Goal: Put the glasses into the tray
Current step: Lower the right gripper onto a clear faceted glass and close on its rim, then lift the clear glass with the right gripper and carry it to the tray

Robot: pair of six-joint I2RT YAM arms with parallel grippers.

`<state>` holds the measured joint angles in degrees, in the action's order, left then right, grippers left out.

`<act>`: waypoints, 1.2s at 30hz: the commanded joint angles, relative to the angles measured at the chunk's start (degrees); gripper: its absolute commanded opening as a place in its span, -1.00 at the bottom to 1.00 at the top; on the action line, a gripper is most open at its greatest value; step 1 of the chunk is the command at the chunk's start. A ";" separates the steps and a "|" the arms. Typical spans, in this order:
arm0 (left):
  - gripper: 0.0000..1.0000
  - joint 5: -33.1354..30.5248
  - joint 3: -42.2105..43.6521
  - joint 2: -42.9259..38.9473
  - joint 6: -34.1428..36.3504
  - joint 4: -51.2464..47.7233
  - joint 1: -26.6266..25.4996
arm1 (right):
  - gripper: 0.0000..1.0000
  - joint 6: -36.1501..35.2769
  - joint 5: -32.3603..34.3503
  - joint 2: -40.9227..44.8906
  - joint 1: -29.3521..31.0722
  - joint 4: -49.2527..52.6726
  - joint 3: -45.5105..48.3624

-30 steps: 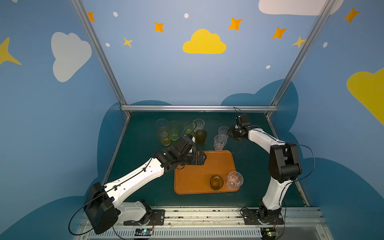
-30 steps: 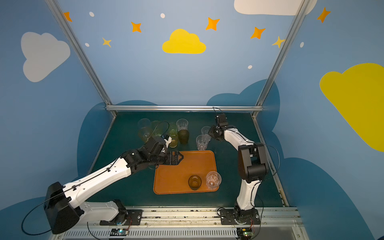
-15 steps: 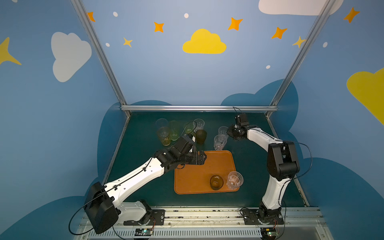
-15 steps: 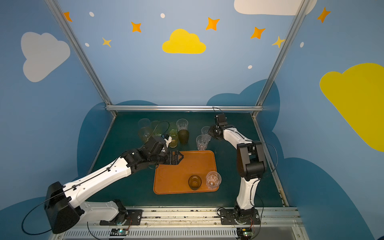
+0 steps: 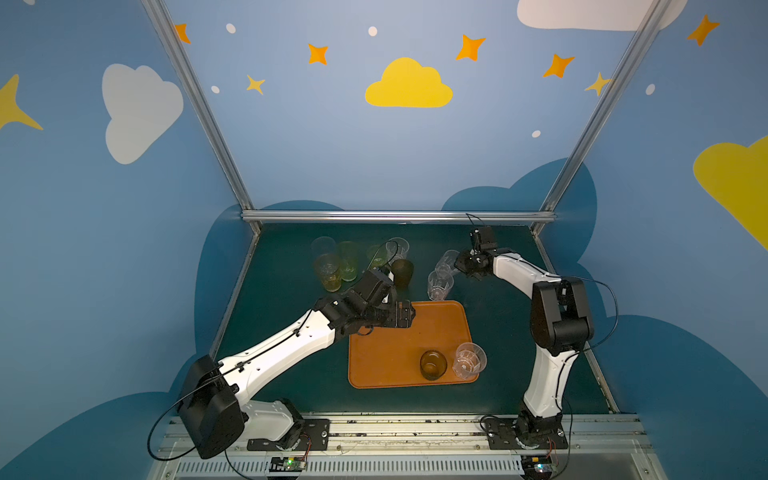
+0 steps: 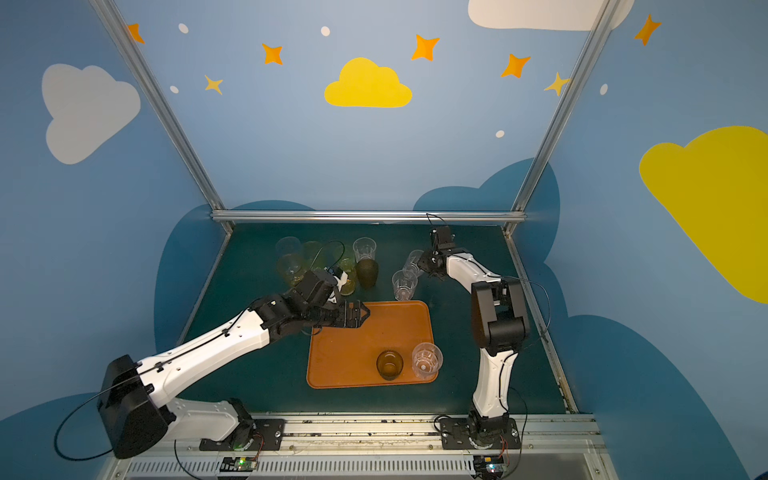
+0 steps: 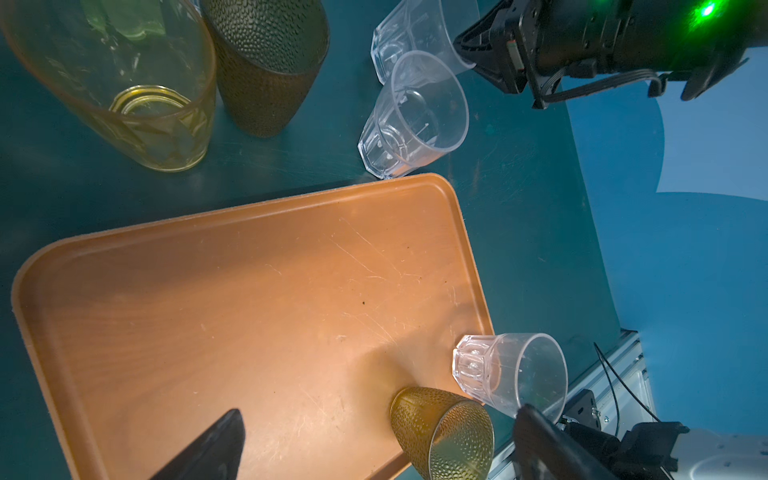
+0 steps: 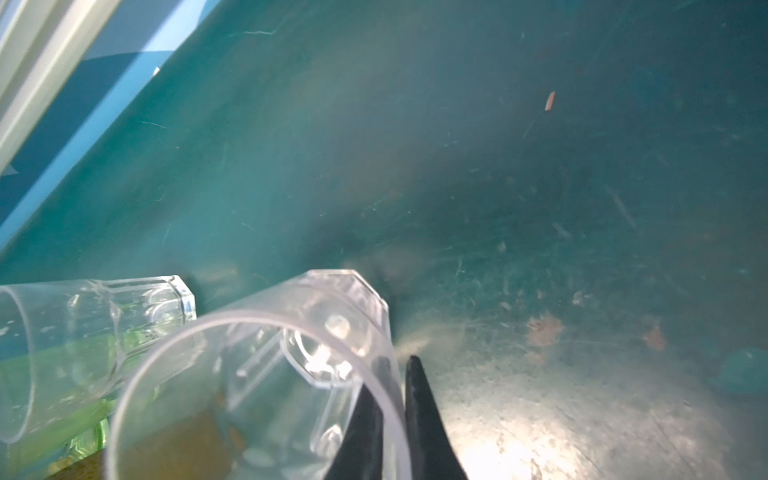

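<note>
Here, the right pincer is closed narrowly on the rim wall of a tilted clear tumbler, with 1 finger inside the mouth and 1 outside. The tumbler leans at the far right of the green table. Its long axis slants, mouth up toward the right arm and faceted base down toward the table's middle. Whether the base touches the table cannot be told. Just beside it an upright clear tumbler stands mouth up, close to the far edge of the tray. The orange-brown tray lies flat at the table's middle. In its near right corner 2 glasses stand upright side by side: a dark amber tumbler and a clear faceted tumbler. The left pincer hangs over the tray's far left corner, jaws spread wide, holding nothing. The yellow, green and dark glasses stand clustered on the table beyond the tray, at the far left.
</note>
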<state>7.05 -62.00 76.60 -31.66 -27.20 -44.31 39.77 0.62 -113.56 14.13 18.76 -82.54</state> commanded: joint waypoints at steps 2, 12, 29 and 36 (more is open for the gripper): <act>1.00 -1.01 -0.14 -1.25 1.05 -0.42 -0.04 | -0.90 -0.03 2.12 0.95 -0.40 1.10 0.05; 1.00 -1.25 0.70 -3.49 1.51 -0.67 -0.07 | -1.00 0.09 3.07 8.12 -0.62 1.51 3.28; 1.00 -2.04 7.46 -16.24 4.78 -3.51 -0.07 | -1.00 -0.73 5.85 33.55 -0.60 10.77 15.56; 0.99 3.22 10.26 -24.14 4.81 -4.53 -0.11 | -1.00 -1.66 4.45 41.90 -0.44 17.49 19.36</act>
<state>7.03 -52.14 55.33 -28.01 -30.48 -44.31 39.00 5.54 -74.30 13.69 32.27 -64.12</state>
